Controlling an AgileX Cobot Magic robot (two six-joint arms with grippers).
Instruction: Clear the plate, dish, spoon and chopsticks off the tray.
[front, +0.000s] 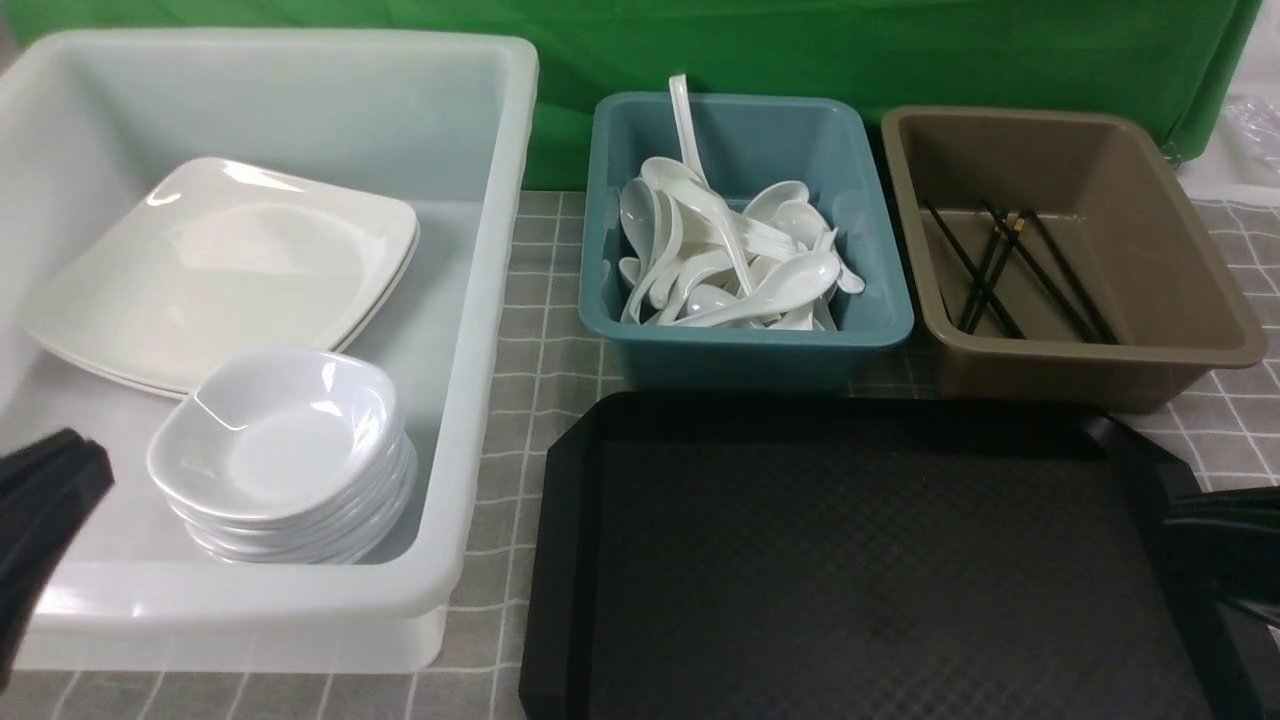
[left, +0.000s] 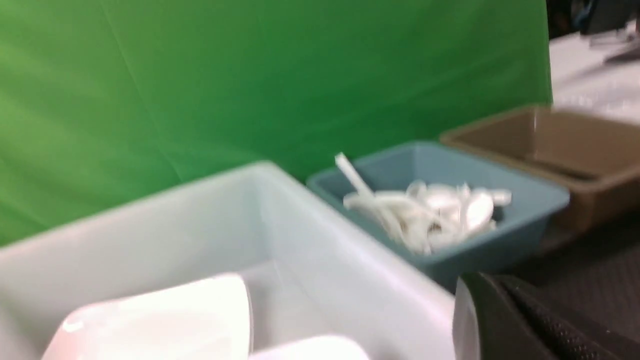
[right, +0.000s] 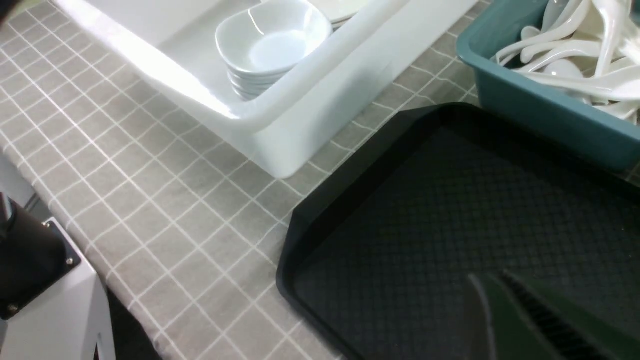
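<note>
The black tray (front: 860, 560) lies at the front right with nothing on it. The plate (front: 220, 270) rests on another in the white bin (front: 480, 300). In front of it, the dish (front: 280, 430) tops a stack of like dishes. The spoon (front: 770, 290) lies on a heap of white spoons in the teal tub (front: 750, 340). The chopsticks (front: 1010, 265) lie in the brown tub (front: 1200, 310). My left gripper (front: 85, 460) hangs shut and empty over the bin's front left corner. My right gripper (front: 1180, 515) is shut and empty at the tray's right edge, high over its surface (right: 492, 285).
A grey checked cloth (front: 540, 360) covers the table. A green backdrop (front: 800, 50) hangs behind the tubs. In the right wrist view, a grey and black robot base (right: 45, 290) stands at the table's edge.
</note>
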